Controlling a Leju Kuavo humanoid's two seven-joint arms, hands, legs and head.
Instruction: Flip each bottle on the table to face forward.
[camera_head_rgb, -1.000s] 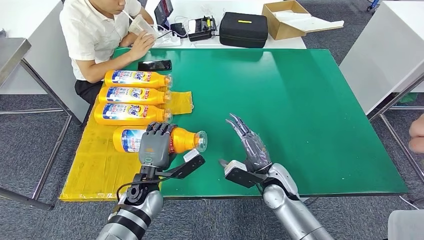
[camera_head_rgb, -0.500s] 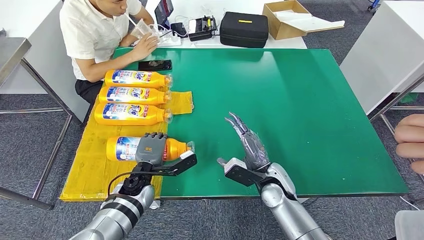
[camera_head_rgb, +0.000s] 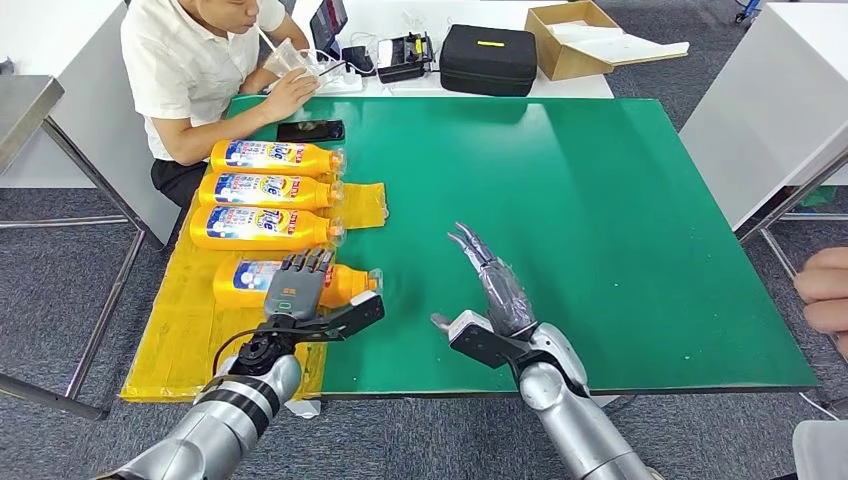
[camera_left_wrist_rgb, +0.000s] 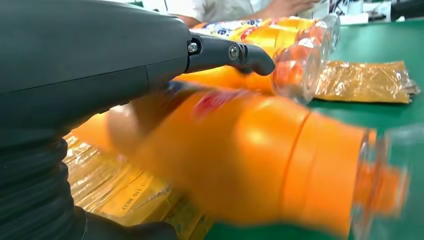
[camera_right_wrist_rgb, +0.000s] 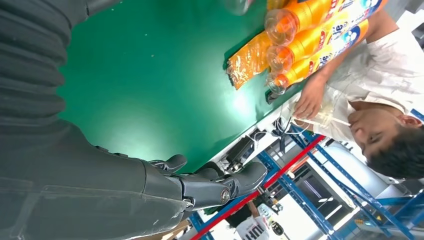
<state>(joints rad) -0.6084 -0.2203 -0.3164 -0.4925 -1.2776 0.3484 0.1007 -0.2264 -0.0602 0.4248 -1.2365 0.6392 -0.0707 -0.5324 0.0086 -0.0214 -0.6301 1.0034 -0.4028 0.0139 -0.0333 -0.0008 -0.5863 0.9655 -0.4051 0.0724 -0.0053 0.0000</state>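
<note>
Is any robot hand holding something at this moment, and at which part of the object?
The left robot hand holds nothing, open over the nearest orange bottle's label. The right robot hand holds nothing, fingers apart.

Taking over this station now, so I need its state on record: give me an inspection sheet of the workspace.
Surface: green table top, crinkled yellow plastic sheet along its left side.
Job's things: four orange label-up bottles lying in a row; nearest bottle under the left hand.
Clutter: black phone, black zip case, open cardboard box.
Hands: left hand open over nearest bottle; right hand open, holding nothing.
Cables: thin black cable at left wrist.
Surroundings: seated person in white shirt drinking; grey carpet.
</note>
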